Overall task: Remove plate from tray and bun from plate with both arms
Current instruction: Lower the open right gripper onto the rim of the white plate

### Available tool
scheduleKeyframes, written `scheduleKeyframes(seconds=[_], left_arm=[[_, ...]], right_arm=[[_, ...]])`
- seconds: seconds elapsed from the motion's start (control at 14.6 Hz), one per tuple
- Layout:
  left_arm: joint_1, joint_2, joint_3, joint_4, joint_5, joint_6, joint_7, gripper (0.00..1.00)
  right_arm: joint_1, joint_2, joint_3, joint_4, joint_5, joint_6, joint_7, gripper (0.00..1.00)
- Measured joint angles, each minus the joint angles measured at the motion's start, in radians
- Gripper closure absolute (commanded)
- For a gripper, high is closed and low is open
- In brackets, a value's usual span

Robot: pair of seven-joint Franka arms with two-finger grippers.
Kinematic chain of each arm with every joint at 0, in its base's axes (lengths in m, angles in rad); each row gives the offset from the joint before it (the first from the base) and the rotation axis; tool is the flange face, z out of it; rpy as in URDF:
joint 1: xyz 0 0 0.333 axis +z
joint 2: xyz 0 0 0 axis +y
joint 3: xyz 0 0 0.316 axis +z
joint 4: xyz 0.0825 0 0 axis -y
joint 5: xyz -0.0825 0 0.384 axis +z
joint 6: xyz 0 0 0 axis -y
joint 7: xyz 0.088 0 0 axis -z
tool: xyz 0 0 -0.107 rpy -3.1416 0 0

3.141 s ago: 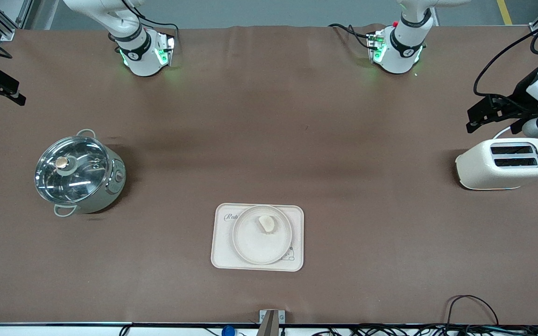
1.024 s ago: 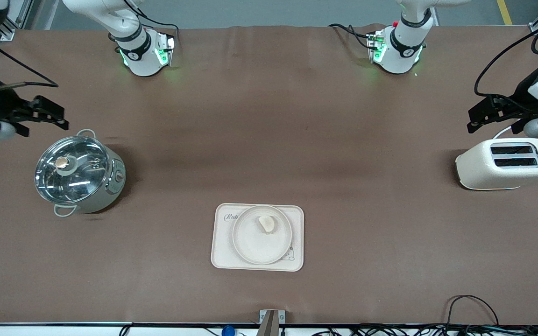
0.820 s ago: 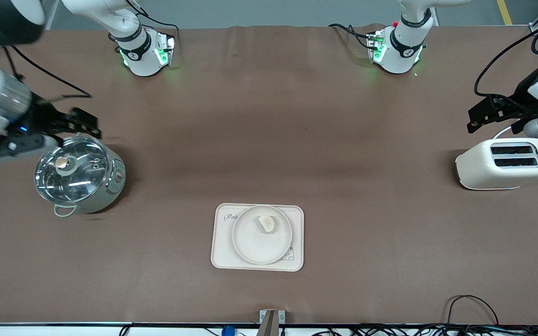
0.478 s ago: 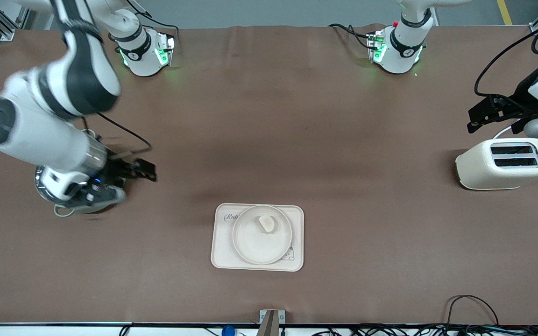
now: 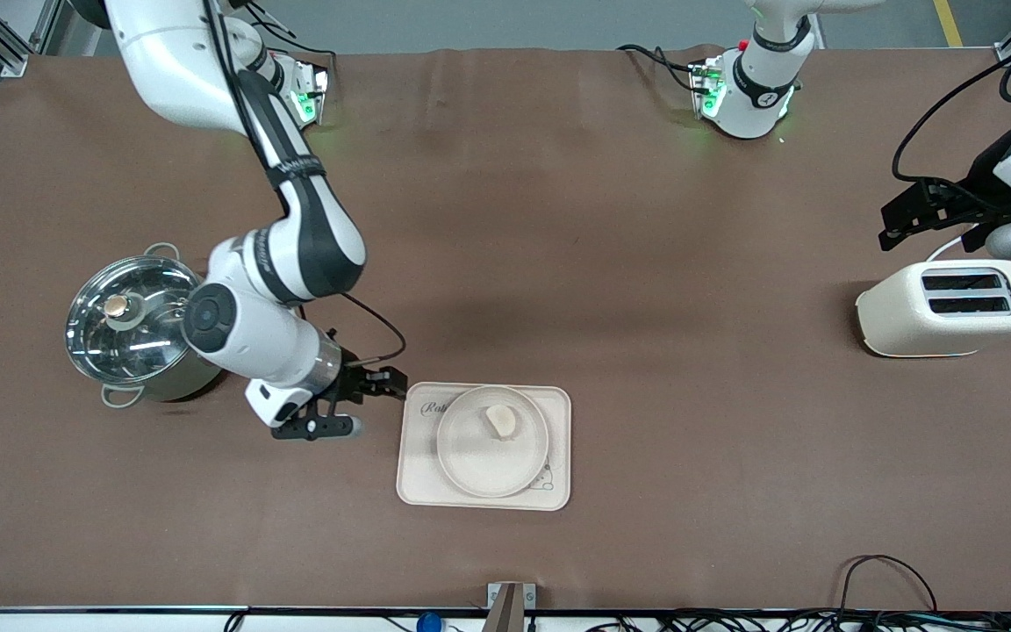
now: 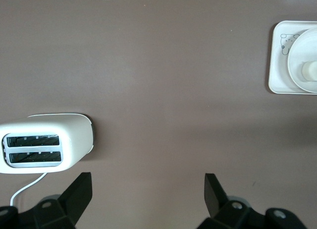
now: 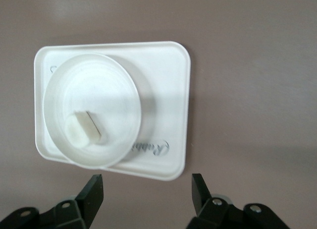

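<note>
Plate [image 5: 492, 441] sits on the tray [image 5: 415, 478] with the bun [image 5: 502, 420] on it, untouched, while the right gripper [image 5: 371, 392], fingers apart, hovers beside the tray and must next, I'd say, reach the rim; the left gripper [image 6: 147, 188] waits spread above the toaster [image 5: 949, 307].

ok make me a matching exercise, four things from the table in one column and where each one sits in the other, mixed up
Things:
1. bun
2. plate
3. right gripper
4. toaster

Places:
A. toward the left arm's end of the table
B. on the tray
C. on the plate
D. beside the tray, on the pot side, fingers apart

Pairs: 1-C, 2-B, 3-D, 4-A
</note>
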Motion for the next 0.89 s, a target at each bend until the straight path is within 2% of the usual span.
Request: scheduleKeyframes(seconds=[0.34, 0.89], left_arm=[[0.000, 0.000, 0.000, 0.000, 0.000, 0.000, 0.000, 0.00], [0.000, 0.000, 0.000, 0.000, 0.000, 0.000, 0.000, 0.00]], right_arm=[[0.014, 0.087, 0.026, 0.015, 0.006, 0.124, 0.000, 0.20], [0.016, 0.175, 0.038, 0.045, 0.006, 0.156, -0.014, 0.37]])
